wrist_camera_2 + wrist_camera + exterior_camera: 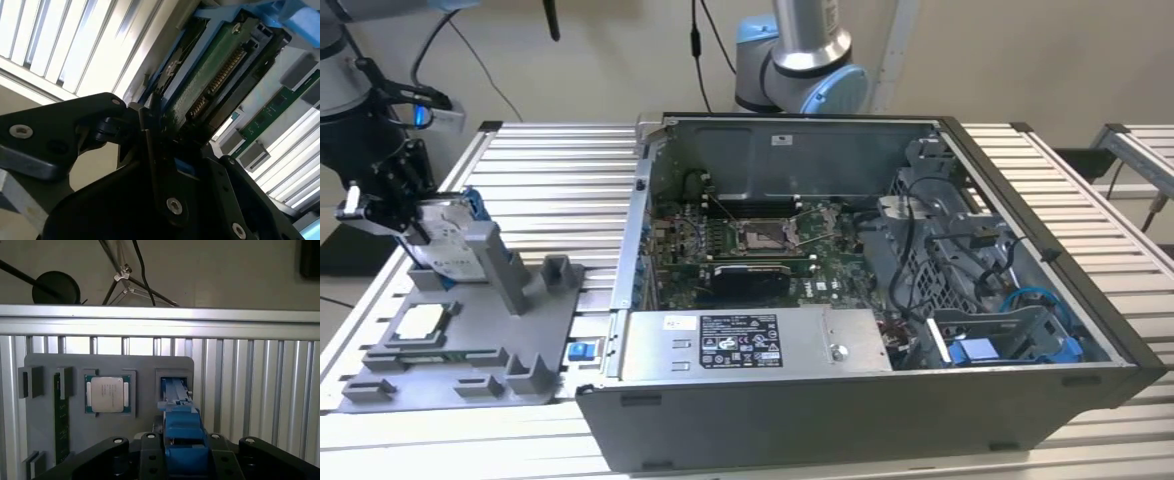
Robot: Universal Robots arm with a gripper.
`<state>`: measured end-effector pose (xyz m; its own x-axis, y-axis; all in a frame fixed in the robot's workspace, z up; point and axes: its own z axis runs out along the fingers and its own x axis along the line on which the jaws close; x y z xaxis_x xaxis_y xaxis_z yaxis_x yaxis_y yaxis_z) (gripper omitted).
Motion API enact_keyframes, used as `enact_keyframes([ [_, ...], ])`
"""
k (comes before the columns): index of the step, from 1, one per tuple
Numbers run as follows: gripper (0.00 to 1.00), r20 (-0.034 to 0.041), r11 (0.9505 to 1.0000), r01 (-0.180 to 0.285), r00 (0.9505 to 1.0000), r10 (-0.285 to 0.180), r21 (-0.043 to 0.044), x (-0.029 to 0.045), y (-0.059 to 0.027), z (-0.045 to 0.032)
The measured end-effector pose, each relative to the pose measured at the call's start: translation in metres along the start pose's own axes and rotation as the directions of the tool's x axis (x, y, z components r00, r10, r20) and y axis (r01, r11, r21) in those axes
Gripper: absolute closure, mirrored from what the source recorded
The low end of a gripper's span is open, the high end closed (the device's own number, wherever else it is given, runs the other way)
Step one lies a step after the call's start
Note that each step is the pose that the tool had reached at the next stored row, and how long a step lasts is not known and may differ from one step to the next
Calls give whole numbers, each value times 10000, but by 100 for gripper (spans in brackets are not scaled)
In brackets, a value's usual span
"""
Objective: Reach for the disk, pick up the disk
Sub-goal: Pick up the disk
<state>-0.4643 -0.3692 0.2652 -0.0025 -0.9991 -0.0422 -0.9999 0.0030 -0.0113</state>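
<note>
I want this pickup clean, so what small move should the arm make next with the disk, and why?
Probably a short lift straight up, in line with the slot. The gripper sits around the disk, which stands on edge in a slot of the grey fixture; a sideways pull might wedge it against the slot walls.

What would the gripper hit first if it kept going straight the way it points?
The disk: in the first wrist view its blue-framed edge lies directly ahead of the gripper, standing in the grey holder. Whether they touch is unclear.
</note>
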Motion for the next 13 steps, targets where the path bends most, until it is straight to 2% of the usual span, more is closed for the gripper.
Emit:
enact_keyframes([
  [4, 100, -9, 10000, 0, 10000, 0, 1, 0, 0, 1],
  [7, 100, -117, 10000, 1, 9999, -1, 2, 0, 0, 1],
  [11, 100, -89, 10000, 1, 10000, -1, 0, 0, 0, -1],
  [13, 100, -109, 10000, 1, 9999, -1, 2, 0, 0, 0],
])
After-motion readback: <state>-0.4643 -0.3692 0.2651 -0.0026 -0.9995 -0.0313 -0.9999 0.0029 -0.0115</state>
